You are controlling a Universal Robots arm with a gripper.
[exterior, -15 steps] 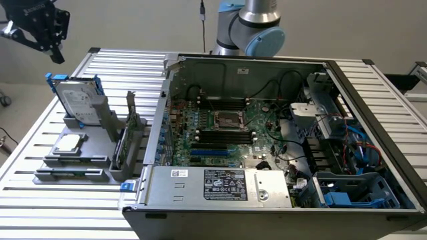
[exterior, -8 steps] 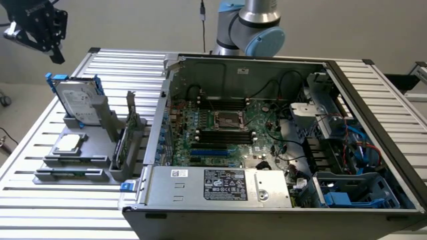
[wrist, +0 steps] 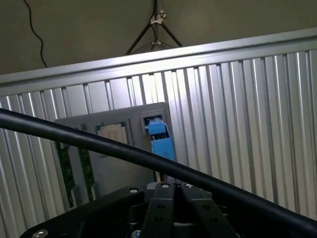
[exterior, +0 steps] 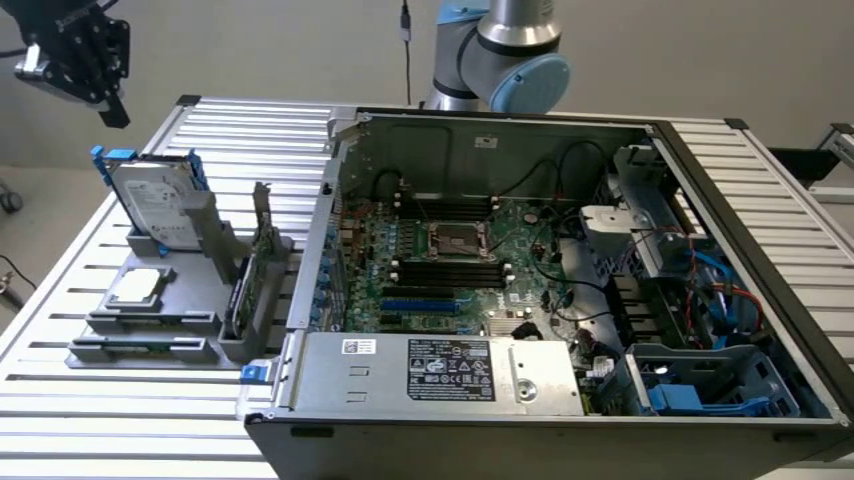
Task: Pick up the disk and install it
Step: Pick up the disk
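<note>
Fingers pinched shut on nothing, hanging well clear of the disk, which stands upright in its grey rack on the tabletop: not picked, not installed.

Bright and even across the exterior view, lit from overhead. Strongest glare on the ribbed surface at the near edge toward the exterior view's left, slats there washed close to white. Darker inside the open computer case, deepest shade toward the exterior view's right. Short, soft shadows beside the grey stand. Dimmer and warmer through the wrist view: muted sheen along the same ribbed metal, murky olive wall behind, gripper and black cable close to featureless in shade.
</note>
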